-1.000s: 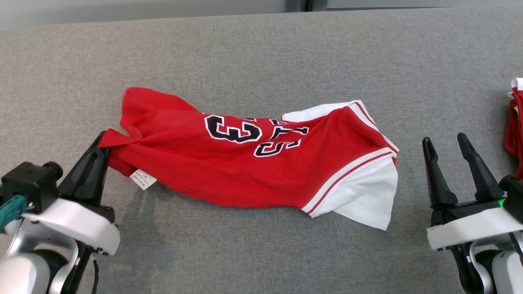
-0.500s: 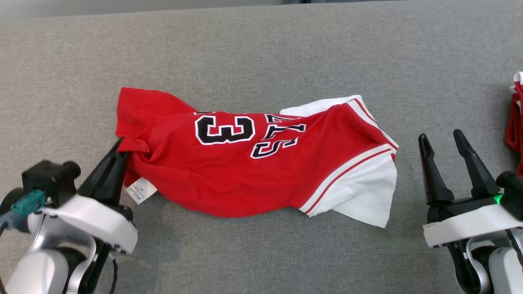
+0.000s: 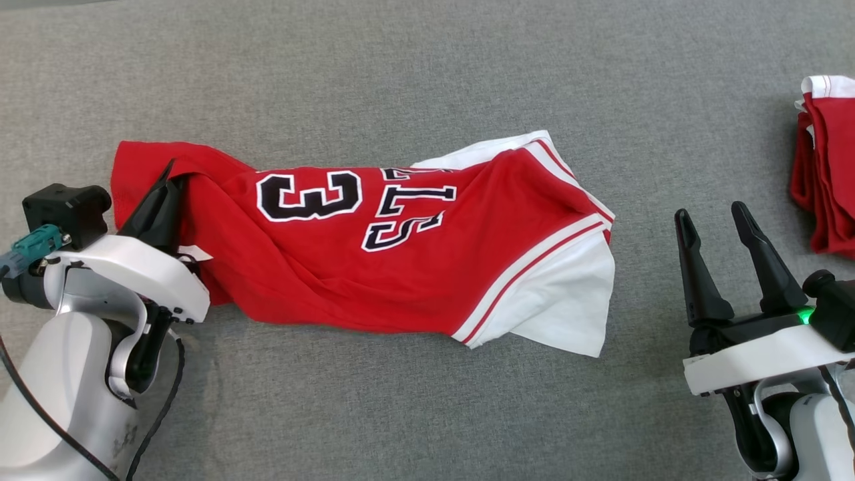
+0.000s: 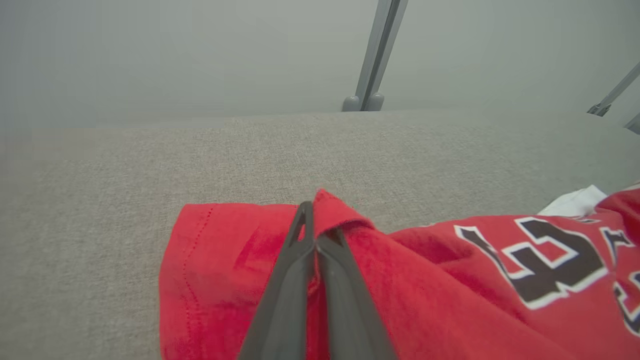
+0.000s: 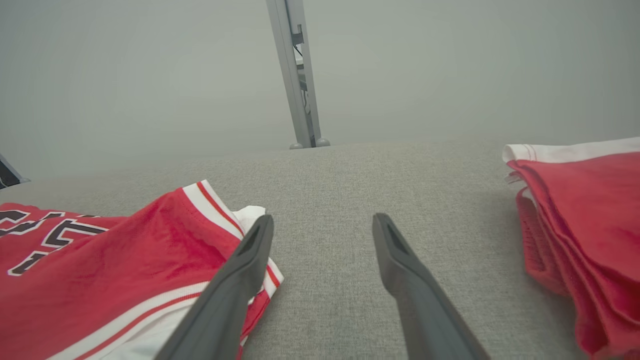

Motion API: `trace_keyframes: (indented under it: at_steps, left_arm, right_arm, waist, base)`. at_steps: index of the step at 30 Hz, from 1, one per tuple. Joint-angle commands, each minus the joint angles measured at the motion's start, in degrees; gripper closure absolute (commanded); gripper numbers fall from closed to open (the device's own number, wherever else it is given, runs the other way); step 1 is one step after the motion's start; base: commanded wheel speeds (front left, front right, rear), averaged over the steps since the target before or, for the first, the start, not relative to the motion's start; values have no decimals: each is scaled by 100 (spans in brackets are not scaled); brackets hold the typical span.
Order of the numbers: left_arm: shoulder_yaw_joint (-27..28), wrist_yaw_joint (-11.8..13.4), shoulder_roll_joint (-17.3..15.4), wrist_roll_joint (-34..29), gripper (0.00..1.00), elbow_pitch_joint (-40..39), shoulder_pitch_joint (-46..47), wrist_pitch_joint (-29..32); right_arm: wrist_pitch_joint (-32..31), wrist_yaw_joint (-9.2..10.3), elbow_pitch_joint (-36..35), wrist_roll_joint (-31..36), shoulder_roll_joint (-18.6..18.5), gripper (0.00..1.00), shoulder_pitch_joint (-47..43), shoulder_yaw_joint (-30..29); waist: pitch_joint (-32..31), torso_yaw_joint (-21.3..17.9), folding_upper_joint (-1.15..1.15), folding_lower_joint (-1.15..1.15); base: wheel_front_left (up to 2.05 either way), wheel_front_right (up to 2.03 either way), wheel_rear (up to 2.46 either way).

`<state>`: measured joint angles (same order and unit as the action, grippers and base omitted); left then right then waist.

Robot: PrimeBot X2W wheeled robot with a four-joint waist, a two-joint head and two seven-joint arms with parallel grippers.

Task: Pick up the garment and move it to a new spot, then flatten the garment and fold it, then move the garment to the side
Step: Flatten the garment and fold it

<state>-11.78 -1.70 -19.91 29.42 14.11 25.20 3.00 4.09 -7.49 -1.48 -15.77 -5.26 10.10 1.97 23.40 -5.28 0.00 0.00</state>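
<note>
The garment (image 3: 374, 267), a red jersey with white sleeves and black white-outlined print, lies crumpled across the grey surface (image 3: 427, 80). My left gripper (image 3: 168, 172) is shut on a raised fold of its red hem at the left end; the left wrist view shows the fingers (image 4: 300, 260) pinching that fold of the garment (image 4: 450, 300). My right gripper (image 3: 711, 215) stands open over bare cloth to the right of the white sleeve, holding nothing. In the right wrist view its fingers (image 5: 250, 250) sit beside the striped sleeve trim of the garment (image 5: 125, 270).
A pile of folded red and white clothes (image 3: 828, 167) lies at the right edge, seen also as the pile (image 5: 585, 225) in the right wrist view. A grey post (image 5: 297, 75) stands behind the surface's far edge.
The left gripper has carried the pinched hem down and away from me, over the garment's left end. The head camera has tilted, shifting the whole picture. The right gripper keeps its place.
</note>
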Motion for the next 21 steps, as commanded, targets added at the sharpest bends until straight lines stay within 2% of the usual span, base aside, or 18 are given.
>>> trace_keyframes:
  at_steps: [1, 2, 3, 4, 5, 8, 13, 21]
  left_arm:
    - [9, -95, 17, 45, 100, 271, 192, -153]
    - [6, -134, 52, 51, 100, 422, 244, -245]
    - [5, -145, 74, 44, 71, 545, 282, -335]
    - [27, -158, 104, 58, 10, 669, 318, -444]
    - [40, -161, 129, 44, 0, 759, 352, -567]
    - [70, -166, 205, 27, 0, 896, 339, -948]
    - [216, 18, 253, -84, 0, 762, 74, -1558]
    - [334, 338, 292, -317, 0, 68, -582, -1720]
  right_arm:
    - [66, -2, 8, -40, 10, 0, 93, -11]
    - [70, -2, 25, -35, 16, 0, 103, -1]
    - [78, -2, 33, -37, 22, 0, 115, 4]
    - [96, -2, 42, -40, 26, 0, 126, 6]
    - [105, -2, 54, -44, 30, 0, 137, 7]
    - [118, -2, 93, -103, 31, 0, 141, -3]
    - [144, -2, 66, -129, -8, 0, 161, -22]
    - [133, -2, -69, -127, -91, 0, 90, -16]
  waist:
    - [64, -47, 0, 0]
    - [75, -52, 0, 0]
    - [85, -55, 0, 0]
    - [92, -51, 0, 0]
    - [95, -40, 0, 0]
    - [66, 20, 0, 0]
    - [-42, 153, 0, 0]
    - [-283, 364, 0, 0]
  base:
    - [0, 0, 0]
    - [0, 0, 0]
    - [0, 0, 0]
    - [0, 0, 0]
    - [0, 0, 0]
    - [0, 0, 0]
    - [0, 0, 0]
    - [0, 0, 0]
